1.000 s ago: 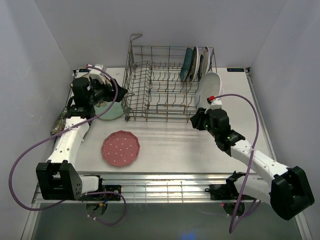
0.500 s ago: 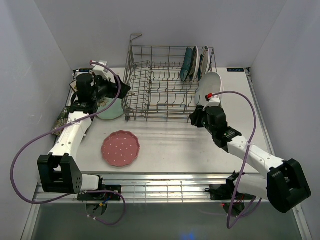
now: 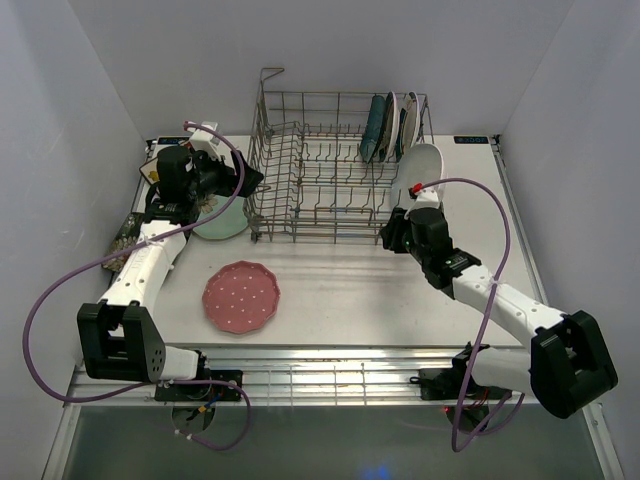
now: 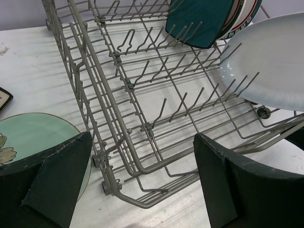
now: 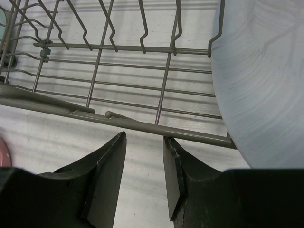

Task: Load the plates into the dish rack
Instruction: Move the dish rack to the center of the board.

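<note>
The white table [image 3: 340,290] carries the wire dish rack [image 3: 318,237] at upper centre, a mint plate [image 3: 225,222] just left of it, and a pink dotted plate [image 3: 241,297] at lower left.

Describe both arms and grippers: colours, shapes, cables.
The left arm and right arm have white links, black joints and blocky black bases. A purple cable loops along each. The left gripper and right gripper each carry two dark, wedge-shaped fingers with worn edges.

left gripper [image 4: 142,140] gapes wide — right gripper [image 5: 144,140] parted narrowly, both arms outstretched.
</note>
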